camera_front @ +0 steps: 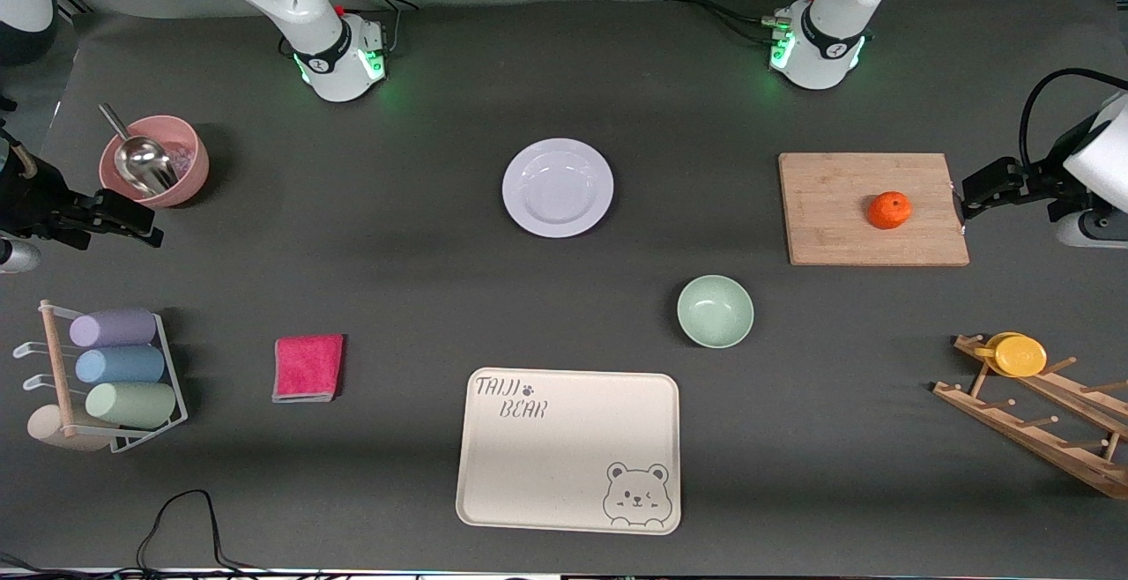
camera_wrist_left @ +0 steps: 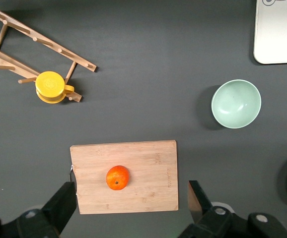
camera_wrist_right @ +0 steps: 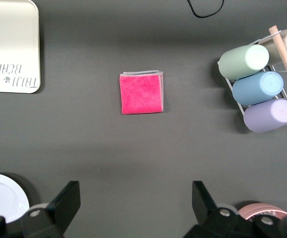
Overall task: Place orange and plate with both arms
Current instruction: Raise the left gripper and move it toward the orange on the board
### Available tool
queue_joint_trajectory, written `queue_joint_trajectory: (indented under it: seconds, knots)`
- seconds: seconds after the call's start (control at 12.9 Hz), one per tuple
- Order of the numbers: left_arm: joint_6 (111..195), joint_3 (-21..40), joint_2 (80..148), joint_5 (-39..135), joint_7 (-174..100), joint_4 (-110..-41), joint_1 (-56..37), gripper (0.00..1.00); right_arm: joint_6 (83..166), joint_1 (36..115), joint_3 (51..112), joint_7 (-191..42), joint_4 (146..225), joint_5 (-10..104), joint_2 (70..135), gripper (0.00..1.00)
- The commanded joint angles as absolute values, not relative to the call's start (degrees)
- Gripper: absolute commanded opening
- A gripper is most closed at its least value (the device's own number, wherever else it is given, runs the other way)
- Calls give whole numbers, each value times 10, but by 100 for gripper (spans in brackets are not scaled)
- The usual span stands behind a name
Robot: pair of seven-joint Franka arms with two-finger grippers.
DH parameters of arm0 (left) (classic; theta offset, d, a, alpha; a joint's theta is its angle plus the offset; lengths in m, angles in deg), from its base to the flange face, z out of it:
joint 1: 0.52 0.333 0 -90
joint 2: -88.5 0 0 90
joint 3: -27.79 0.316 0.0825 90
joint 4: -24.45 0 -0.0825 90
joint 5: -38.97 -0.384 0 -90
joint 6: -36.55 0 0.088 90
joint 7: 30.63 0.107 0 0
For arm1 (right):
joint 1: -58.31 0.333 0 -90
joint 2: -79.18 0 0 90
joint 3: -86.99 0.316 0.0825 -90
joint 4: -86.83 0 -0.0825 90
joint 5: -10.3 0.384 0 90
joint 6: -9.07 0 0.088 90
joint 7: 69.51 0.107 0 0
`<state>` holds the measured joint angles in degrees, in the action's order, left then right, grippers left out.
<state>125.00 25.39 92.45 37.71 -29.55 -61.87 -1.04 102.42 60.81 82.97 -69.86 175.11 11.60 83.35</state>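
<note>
The orange [camera_wrist_left: 117, 177] is set on the cutting board [camera_wrist_left: 148, 198], under the spread fingers [camera_wrist_left: 64, 201] of the left gripper [camera_wrist_left: 132, 203]; the plate [camera_front: 558, 187] is well apart from them.

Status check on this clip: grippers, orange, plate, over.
Left gripper open above wooden cutting board. Right gripper open, waiting. Small orange on board, lavender-white plate untouched. No obstruction.

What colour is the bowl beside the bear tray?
Mint green bowl, plain with no pattern; clearest in the left wrist view.
</note>
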Motion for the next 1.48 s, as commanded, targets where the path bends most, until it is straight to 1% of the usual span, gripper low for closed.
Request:
queue_joint_trajectory:
  seconds: [0.0,0.31,0.47,0.54,0.62,0.78,0.93,1.24,1.32,1.4]
  knots:
    - [1240,257,930,381,-301,-605,-16,100,1015,609,829,-708,1732,118,844,100]
    - [1232,258,925,380,-280,-612,-13,100,1014,609,829,-706,1733,117,852,100]
    - [1212,265,900,379,-238,-632,20,100,1014,609,829,-705,1730,117,852,100]
    - [1215,266,876,376,-226,-661,30,100,1014,610,829,-704,1730,116,851,100]
    - [1225,269,841,372,-197,-709,42,100,1014,610,829,-702,1729,116,851,100]
    - [1264,276,748,372,-158,-827,84,100,1014,608,829,-700,1729,119,852,100]
    - [1280,287,673,373,-141,-915,104,100,1014,609,829,-706,1720,118,852,100]
    - [1270,291,566,378,-153,-1009,102,100,1014,609,829,-701,1717,117,856,100]
    - [1274,285,550,378,-180,-1026,97,100,1014,609,829,-701,1717,117,856,100]
    - [1273,264,549,378,-206,-1030,95,100,1014,608,829,-708,1717,116,857,100]
